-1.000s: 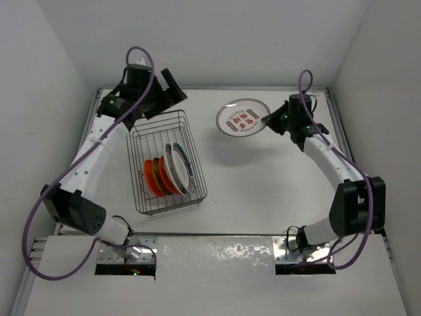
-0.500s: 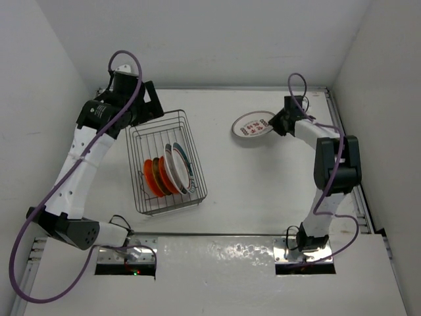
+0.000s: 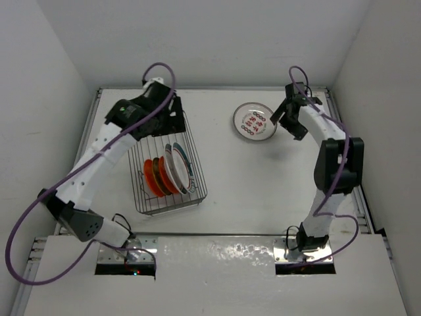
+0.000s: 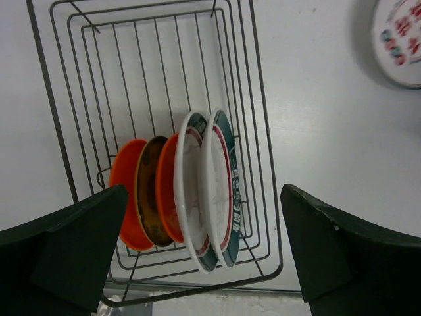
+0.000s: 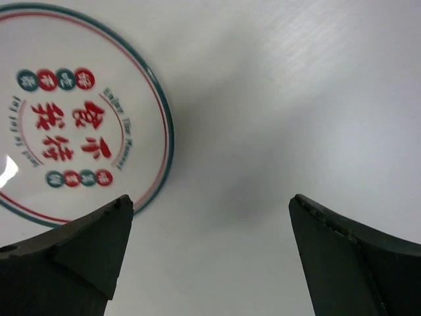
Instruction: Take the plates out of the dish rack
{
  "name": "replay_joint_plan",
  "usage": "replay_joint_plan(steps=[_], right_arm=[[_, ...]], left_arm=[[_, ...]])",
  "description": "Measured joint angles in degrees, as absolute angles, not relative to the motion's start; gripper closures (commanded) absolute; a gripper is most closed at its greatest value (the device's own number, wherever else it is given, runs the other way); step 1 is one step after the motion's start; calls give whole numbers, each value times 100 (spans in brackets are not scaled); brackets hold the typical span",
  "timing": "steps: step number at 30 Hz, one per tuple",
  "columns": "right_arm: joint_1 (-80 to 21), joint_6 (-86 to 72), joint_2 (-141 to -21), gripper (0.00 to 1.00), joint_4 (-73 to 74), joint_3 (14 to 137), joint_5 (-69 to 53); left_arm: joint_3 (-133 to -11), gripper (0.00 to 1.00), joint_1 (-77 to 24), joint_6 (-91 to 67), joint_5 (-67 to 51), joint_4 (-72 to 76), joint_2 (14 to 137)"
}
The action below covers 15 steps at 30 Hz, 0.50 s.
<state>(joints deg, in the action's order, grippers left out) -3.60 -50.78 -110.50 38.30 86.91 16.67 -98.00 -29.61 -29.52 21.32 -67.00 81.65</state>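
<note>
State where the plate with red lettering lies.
Top view: the plate lies flat on the table, right of centre, beside the right pincer, away from the dish rack.

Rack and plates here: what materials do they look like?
Dish rack: thin grey metal wire, likely plated or coated; open grid, dull sheen. Printed plate on the table: glossy white, glare spot, crisp red print; melamine or glazed ceramic, cannot tell. Orange plates in the rack: smooth uniform colour, probably melamine.

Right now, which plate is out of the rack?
The white plate with red characters, lying flat on the table right of centre. The other plates stand on edge in the dish rack.
</note>
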Motion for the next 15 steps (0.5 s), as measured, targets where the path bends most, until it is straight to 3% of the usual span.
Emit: replay_joint_plan(steps=[7, 12, 15], right_arm=[[-956, -4569, -8809, 1, 4257, 6853, 1892], [-1378, -4342, -8311, 1, 4329, 5483, 1697], [-1380, -4226, -8267, 1, 4375, 5050, 1599]], left_arm=[[-10044, 2, -3994, -3420, 2965, -7314, 8958], [-10147, 5, -4388, -3793, 3341, -7448, 9050], [-10075, 27, -4517, -3999, 3520, -7448, 9100]])
